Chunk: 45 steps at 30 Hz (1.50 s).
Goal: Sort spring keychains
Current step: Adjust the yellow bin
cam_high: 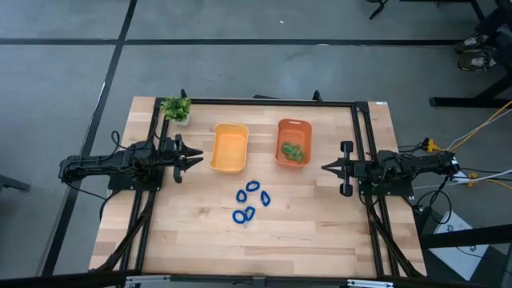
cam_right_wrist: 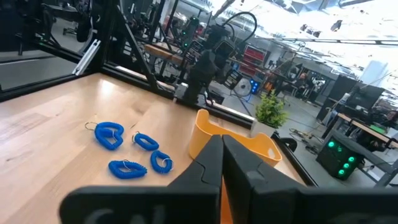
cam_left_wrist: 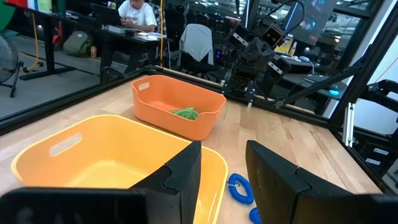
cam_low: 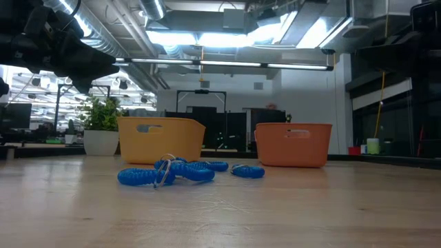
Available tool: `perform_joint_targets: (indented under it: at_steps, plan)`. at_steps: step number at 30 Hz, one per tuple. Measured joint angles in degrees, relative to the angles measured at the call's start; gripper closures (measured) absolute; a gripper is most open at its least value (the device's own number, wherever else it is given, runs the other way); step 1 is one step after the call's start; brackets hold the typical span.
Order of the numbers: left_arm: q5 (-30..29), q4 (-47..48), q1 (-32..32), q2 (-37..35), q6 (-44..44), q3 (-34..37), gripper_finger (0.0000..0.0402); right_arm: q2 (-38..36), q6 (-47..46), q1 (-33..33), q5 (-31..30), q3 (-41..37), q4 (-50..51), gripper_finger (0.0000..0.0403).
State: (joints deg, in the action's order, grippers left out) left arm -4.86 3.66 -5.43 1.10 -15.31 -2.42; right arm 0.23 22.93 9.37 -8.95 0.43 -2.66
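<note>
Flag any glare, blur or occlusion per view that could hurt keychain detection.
High view: even light, blue keychains small but crisp. Low view: bright ceiling lights backlight the bins; keychains overlap. Left wrist view: own fingers hide part of the table, one keychain peeks out. Right wrist view: keychains clear, window glare behind.

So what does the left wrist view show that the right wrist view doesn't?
Only the left wrist view shows the orange bin with green keychains inside, and a person seated at a desk beyond the table. Only the right wrist view shows the plant and all the blue keychains spread on the table. Both show the yellow bin and some blue keychains.
</note>
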Motion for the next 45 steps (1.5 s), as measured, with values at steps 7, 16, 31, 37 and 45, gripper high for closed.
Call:
perform_joint_targets:
  at_steps: [7, 16, 31, 37, 45]
  plan:
    - [0.00, -0.01, 0.00, 0.01, -0.01, 0.01, 0.0279, 0.00, -0.16, 0.00, 0.00, 0.00, 0.00, 0.0388]
    - [-0.01, -0.02, 0.02, 0.01, 0.00, 0.01, 0.0279, 0.00, -0.16, 0.02, 0.00, 0.00, -0.01, 0.0387]
    - [-3.05, -17.70, 0.00, 0.02, -14.49, 0.00, 0.0279, 0.00, -0.18, 0.02, 0.00, 0.00, 0.00, 0.0387]
    - [-2.95, -22.25, 0.13, 0.00, -13.66, 0.00, 0.0279, 0.00, -0.18, 0.02, 0.00, 0.00, 0.00, 0.0387]
    - [-0.75, -29.13, 0.13, 2.14, -8.98, -0.56, 0.0279, 0.00, -0.18, 0.02, 0.00, 0.00, 0.00, 0.0387]
